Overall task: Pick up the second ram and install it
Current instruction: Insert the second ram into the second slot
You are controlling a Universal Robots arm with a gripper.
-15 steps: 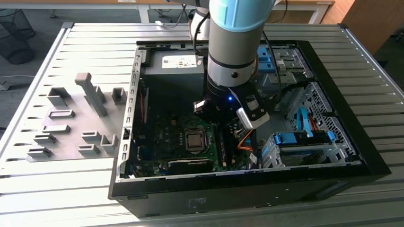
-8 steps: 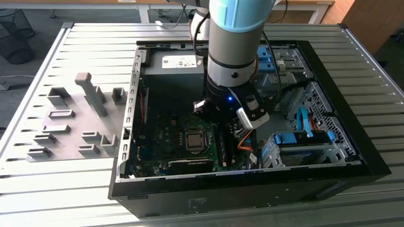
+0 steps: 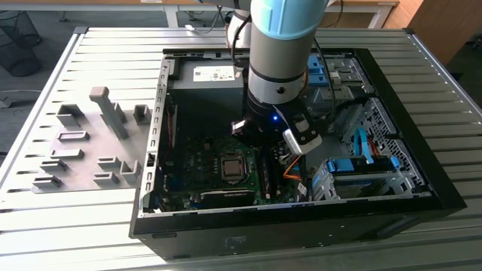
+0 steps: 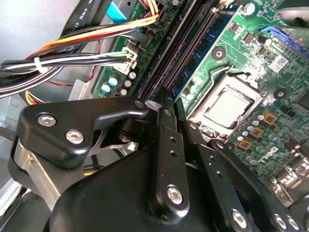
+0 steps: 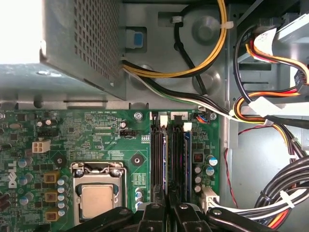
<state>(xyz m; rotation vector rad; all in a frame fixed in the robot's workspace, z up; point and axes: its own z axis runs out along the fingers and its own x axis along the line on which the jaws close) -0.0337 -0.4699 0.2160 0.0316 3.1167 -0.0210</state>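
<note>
My hand [image 5: 166, 205] down inside open computer case [image 3: 421, 195], fingers [image 4: 166, 145] close together, pressing on second ram [image 4: 205, 48]. Ram stands in black slots [image 5: 157, 159] on green board [image 5: 96, 140], beside shiny square chip [image 5: 99, 200]. Grey holders [image 3: 83, 147] sit on counter [image 3: 68, 220], well apart.

The exterior view looks down from high above one edge of the slatted counter [image 3: 90, 226], taking in the whole open computer case [image 3: 301, 226]. Both wrist views ride close above the motherboard [image 5: 96, 140], looking past the jaws, and share the processor socket [image 5: 98, 200] [image 4: 227, 107] and memory slots [image 5: 169, 159].
</note>
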